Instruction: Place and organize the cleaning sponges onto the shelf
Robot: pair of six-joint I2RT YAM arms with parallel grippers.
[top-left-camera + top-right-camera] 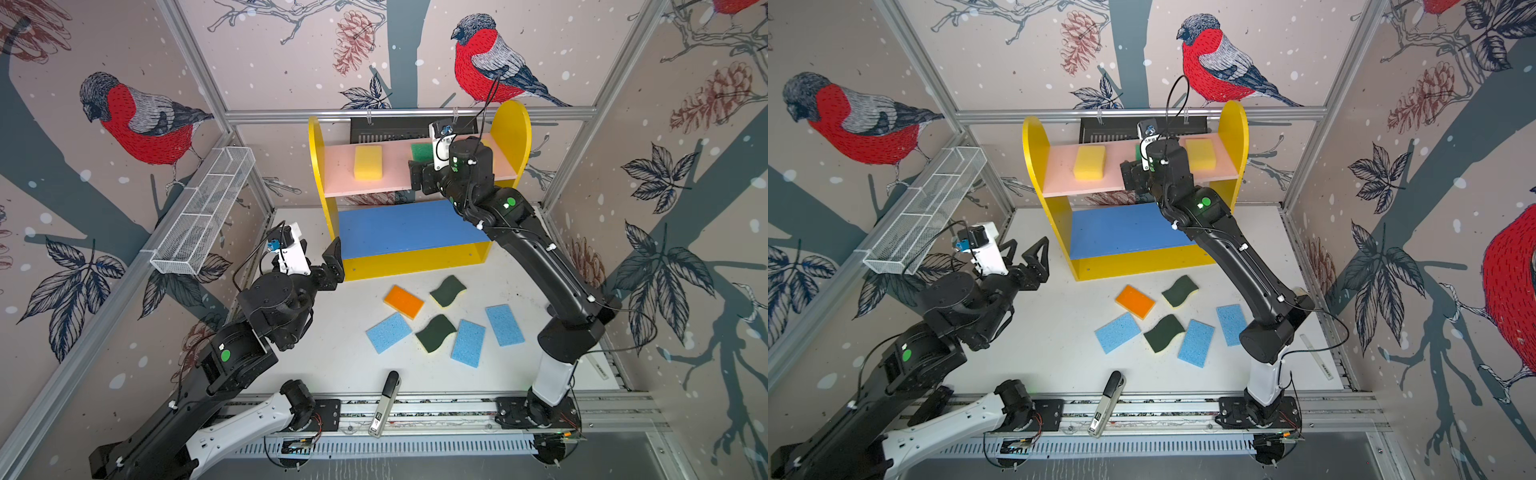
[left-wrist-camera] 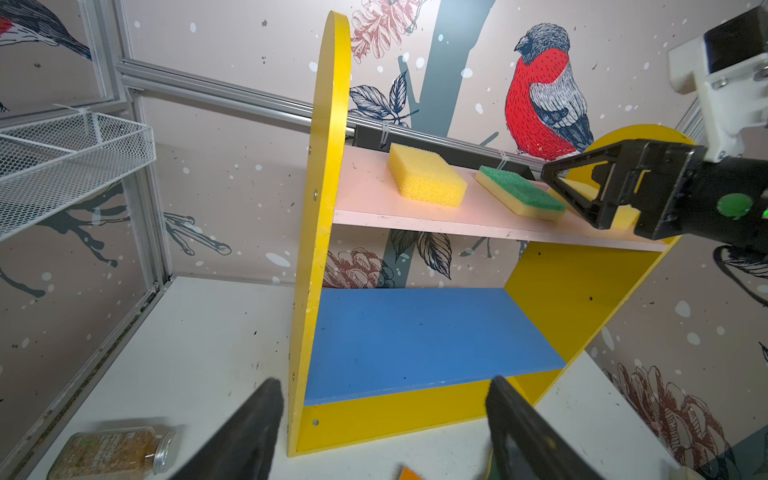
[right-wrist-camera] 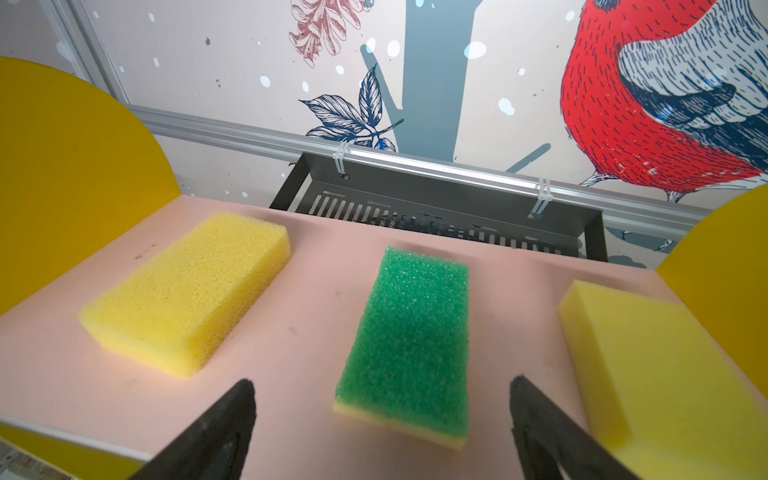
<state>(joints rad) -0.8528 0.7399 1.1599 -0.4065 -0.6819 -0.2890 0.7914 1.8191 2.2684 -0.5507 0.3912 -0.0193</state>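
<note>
Three on shelf (image 1: pixel 511 124), pink board (image 3: pixel 311 299): yellow sponge (image 3: pixel 187 291); green-topped sponge (image 3: pixel 409 345); yellow block (image 3: pixel 665 374)
Six before shelf: loose sponges (image 1: pixel 467 343) on white table (image 1: pixel 340 353)
Right gripper (image 3: pixel 382 380): wide open, empty, over pink board
Left gripper (image 2: pixel 384 386): open, empty, beside shelf
Room: bird-print walls (image 1: pixel 291 62)

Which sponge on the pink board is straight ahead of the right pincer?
The green-topped sponge, in the middle: the open right pincer faces it, while the coarse yellow sponge and the smooth yellow sponge flank it.

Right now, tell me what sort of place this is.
Probably a robot test cell: two arms bolted to a rail, a metal frame with wallpapered panels, a small shelf holding sponges.
</note>
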